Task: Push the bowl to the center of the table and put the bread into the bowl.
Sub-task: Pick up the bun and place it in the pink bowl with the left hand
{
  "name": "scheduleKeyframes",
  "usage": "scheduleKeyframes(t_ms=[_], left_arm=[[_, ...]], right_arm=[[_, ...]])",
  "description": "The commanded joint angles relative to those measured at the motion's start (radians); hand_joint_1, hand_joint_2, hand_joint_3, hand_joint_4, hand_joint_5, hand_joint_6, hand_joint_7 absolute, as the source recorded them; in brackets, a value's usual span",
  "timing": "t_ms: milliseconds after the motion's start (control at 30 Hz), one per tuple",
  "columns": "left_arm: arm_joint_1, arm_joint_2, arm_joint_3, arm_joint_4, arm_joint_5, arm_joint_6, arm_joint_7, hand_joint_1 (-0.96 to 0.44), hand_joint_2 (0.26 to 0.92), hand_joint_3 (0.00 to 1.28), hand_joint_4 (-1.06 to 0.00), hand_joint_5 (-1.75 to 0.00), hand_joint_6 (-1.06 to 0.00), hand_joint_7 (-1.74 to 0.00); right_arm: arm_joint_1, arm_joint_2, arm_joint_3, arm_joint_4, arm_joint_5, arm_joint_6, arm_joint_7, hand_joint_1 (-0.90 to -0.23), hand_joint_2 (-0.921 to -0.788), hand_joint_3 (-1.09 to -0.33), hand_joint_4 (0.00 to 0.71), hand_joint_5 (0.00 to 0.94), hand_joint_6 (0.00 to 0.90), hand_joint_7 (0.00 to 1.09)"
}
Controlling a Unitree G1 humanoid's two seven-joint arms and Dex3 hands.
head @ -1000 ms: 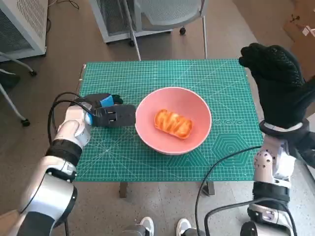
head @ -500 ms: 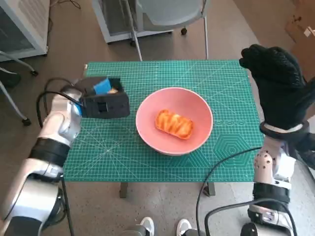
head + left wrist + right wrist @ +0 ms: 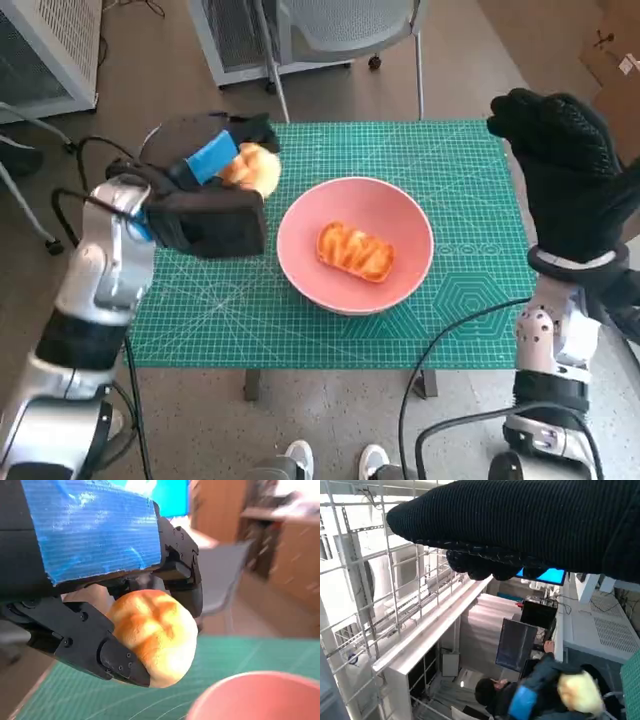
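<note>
A pink bowl [image 3: 354, 246] sits near the middle of the green tabletop [image 3: 470, 300] with a glazed bread [image 3: 352, 250] lying inside it. The left hand [image 3: 213, 195], raised just beside the bowl's left rim, holds a pale round bun [image 3: 252, 168]. The right hand [image 3: 565, 170] is lifted over the tabletop's right edge, holding nothing.

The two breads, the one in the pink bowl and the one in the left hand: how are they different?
The bread in the bowl is long, with orange-brown glazed stripes; the bread in the left hand is rounder and paler golden. The first lies at the bottom of the pink bowl; the second is held in the air by the left hand, beside the bowl. Both are small baked rolls.
</note>
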Motion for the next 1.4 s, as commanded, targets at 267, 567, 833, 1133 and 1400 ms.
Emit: scheduleKeyframes(t_ms=[267,567,833,1133,1400], left_arm=[[-0.013,-0.136,-0.098,-0.187,0.0,-0.038,-0.053,0.0,0.911,0.01,-0.8,-1.05,-0.69,-1.09],[-0.064,-0.208,-0.164,0.021,0.01,-0.134,-0.034,0.0,0.919,0.01,-0.77,-1.07,-0.67,-1.13],[-0.102,-0.256,-0.167,0.197,-0.029,-0.139,-0.084,0.0,0.92,0.06,-0.71,-1.15,-0.62,-1.17],[-0.092,-0.265,-0.149,0.221,-0.071,-0.037,-0.188,-0.17,0.824,0.02,-0.2,-0.09,-0.3,-0.18],[-0.075,-0.252,-0.137,0.219,-0.077,-0.08,-0.159,-0.27,0.81,0.0,-0.07,0.0,-0.24,-0.05]], right_arm=[[0.026,0.01,0.01,0.013,-0.019,-0.002,-0.01,-0.654,-0.921,-0.724,0.285,0.0,0.369,0.0],[0.042,0.012,0.013,-0.014,-0.021,0.003,-0.016,-0.652,-0.921,-0.731,0.291,0.003,0.371,0.0],[0.063,0.004,0.009,-0.048,-0.012,0.018,-0.02,-0.656,-0.921,-0.731,0.292,0.002,0.373,0.0],[0.073,0.001,0.003,-0.067,-0.007,0.031,-0.024,-0.66,-0.921,-0.725,0.293,0.002,0.373,0.0],[0.067,0.002,0.003,-0.06,-0.011,0.027,-0.029,-0.659,-0.921,-0.722,0.291,0.001,0.368,0.0]])
